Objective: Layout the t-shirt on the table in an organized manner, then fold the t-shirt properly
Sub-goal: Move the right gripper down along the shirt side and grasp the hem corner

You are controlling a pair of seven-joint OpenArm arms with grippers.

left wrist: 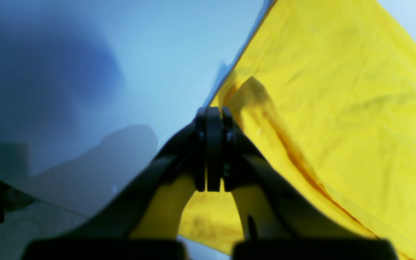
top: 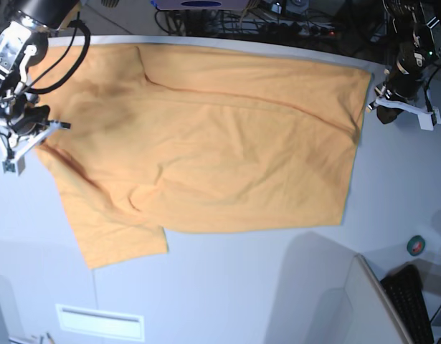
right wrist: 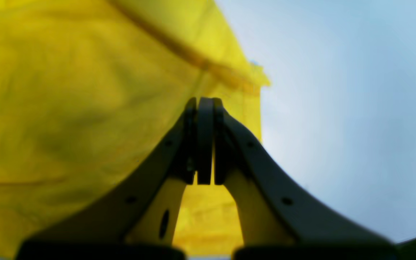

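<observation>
The orange-yellow t-shirt (top: 206, 143) lies spread across the white-grey table (top: 242, 287), with wrinkles and one sleeve pointing toward the front left. In the base view my left gripper (top: 376, 100) is at the shirt's right edge, near its far corner. Up close, the left gripper (left wrist: 213, 110) is shut and empty beside a raised fold of the t-shirt (left wrist: 338, 90). My right gripper (top: 32, 140) is at the shirt's left edge. Its wrist view shows the right gripper (right wrist: 204, 101) shut and empty, above the t-shirt (right wrist: 67, 108) close to a corner, with bare table (right wrist: 338, 108) beside it.
Cables (top: 277, 18) and equipment run along the table's far edge. A black keyboard (top: 410, 301) and a small round green object (top: 416, 245) sit at the front right. A white rectangular label (top: 98, 322) lies near the front left.
</observation>
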